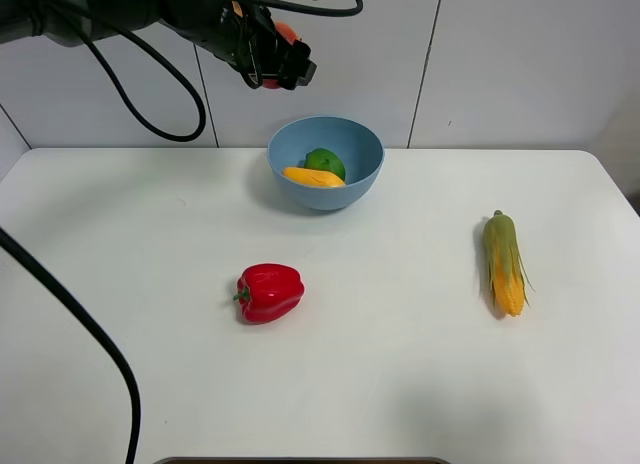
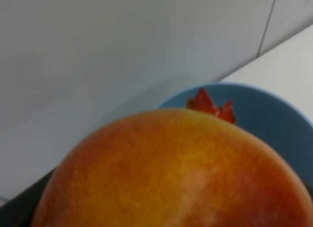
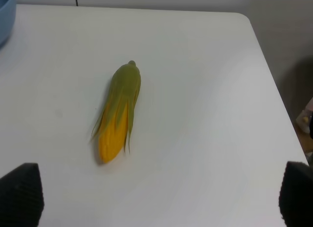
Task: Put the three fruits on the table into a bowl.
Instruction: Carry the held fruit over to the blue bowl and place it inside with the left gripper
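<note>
Left pincer (image 1: 283,69) clamping pomegranate (image 2: 176,173) above bowl (image 1: 360,144)

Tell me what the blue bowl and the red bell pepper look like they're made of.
Bowl: probably plastic or matte-glazed ceramic; even light-blue surface with no sharp reflections. Bell pepper: likely a plastic replica; very glossy skin with bright highlights, though a real pepper can't be excluded.
</note>
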Available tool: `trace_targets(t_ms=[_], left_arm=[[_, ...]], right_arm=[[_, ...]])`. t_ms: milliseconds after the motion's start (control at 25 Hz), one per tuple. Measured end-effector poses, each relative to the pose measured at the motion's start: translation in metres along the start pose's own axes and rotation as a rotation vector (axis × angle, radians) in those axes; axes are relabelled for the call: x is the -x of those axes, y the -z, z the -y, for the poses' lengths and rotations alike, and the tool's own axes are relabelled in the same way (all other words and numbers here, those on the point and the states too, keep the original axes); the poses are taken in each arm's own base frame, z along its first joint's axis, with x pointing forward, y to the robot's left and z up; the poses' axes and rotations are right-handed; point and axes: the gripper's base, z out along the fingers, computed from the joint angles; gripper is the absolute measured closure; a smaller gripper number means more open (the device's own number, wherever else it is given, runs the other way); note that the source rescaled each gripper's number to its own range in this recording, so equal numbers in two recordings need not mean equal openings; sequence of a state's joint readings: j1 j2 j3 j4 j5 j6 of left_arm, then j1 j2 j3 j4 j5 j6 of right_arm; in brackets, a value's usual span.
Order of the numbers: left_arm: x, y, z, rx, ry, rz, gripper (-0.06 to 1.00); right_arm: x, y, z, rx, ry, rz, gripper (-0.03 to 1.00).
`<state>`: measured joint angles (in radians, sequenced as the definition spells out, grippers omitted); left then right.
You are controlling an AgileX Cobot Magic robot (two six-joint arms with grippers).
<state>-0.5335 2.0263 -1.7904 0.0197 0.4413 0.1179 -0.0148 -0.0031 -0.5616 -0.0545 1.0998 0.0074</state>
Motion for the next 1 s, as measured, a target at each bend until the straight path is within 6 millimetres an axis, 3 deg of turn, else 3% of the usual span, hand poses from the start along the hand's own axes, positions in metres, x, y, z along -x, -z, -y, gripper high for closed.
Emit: trace_targets(t_ms=[280,480,760,1000], left_arm=[[-0.01,-0.048,0.003,-0.013,0.027,-0.003,0.92],[-0.035,-0.08,0.007,-0.025,0.045,-0.048,0.92],[-0.061,-0.105,0.012,-0.043,0.082,-0.099,0.92],[-0.071,-0.116,0.017,-0.058,0.12,-0.105,0.92]], right_arm=[[0.0,0.0,0.0,0.0,0.0,0.0,-0.03],[0.0,0.0,0.0,0.0,0.0,0.0,-0.03],[0.0,0.0,0.0,0.0,0.0,0.0,-0.03],[0.0,0.0,0.0,0.0,0.0,0.0,-0.03]])
